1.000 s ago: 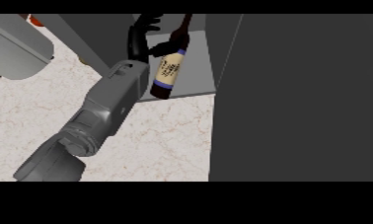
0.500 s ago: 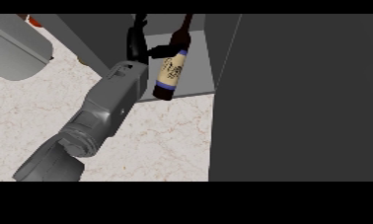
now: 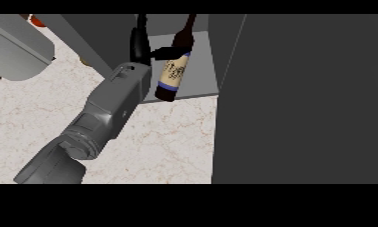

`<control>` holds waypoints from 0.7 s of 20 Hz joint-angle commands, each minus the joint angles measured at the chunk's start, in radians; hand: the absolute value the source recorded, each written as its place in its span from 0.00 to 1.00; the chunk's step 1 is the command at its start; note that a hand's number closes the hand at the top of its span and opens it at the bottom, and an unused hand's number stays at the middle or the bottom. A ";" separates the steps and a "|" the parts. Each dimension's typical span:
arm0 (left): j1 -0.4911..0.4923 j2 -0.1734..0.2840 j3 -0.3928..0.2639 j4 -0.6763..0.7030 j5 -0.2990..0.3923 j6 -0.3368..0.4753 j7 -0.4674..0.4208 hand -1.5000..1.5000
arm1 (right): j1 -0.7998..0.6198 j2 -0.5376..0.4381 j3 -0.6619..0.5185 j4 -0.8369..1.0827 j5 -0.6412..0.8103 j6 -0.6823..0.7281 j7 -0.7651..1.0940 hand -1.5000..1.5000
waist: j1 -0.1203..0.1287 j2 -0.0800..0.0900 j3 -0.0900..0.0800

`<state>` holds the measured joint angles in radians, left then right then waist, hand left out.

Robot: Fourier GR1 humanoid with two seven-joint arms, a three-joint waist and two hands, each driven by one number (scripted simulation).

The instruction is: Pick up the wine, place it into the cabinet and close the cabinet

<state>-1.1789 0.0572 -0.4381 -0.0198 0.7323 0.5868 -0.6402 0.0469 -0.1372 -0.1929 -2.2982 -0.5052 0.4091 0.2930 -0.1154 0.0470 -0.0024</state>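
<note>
Pale marbled counter (image 3: 177, 141) fills the lower left of my head view, with the dark cabinet (image 3: 295, 101) rising along the right side. I see one hand (image 3: 142, 46), black, at about twelve o'clock, at the end of a grey forearm (image 3: 103, 116) that comes up from seven o'clock; I cannot say for certain which arm it is. Its fingers are open, pointing up, and only the thumb reaches across the wine (image 3: 174, 73), near the shoulder of the bottle. Just at its three o'clock, the bottle tilts slightly, neck toward twelve, base toward six, its pale label facing me. It sits within the cabinet's open compartment, over the grey shelf floor (image 3: 199, 78). At ten o'clock a grey rounded object (image 3: 22, 53) lies on the counter.
</note>
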 commanded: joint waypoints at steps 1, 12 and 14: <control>0.048 -0.016 0.012 -0.006 0.005 -0.024 -0.073 0.00 | -0.007 0.002 0.007 -0.016 0.011 -0.009 0.007 0.00 | 0.010 -0.002 -0.001; 0.069 -0.057 0.062 -0.075 0.028 -0.074 -0.169 0.00 | 0.007 0.011 0.000 -0.014 0.008 -0.020 0.013 0.00 | 0.038 -0.019 0.001; 0.075 -0.057 0.060 -0.119 0.032 -0.039 -0.160 0.00 | 0.006 0.018 0.052 -0.051 0.027 -0.025 0.041 0.00 | 0.025 -0.020 0.001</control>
<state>-1.1456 0.0051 -0.3889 -0.0896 0.7542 0.5472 -0.7557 0.0574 -0.1267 -0.1709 -2.3229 -0.4915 0.3960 0.3125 -0.0887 0.0294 -0.0016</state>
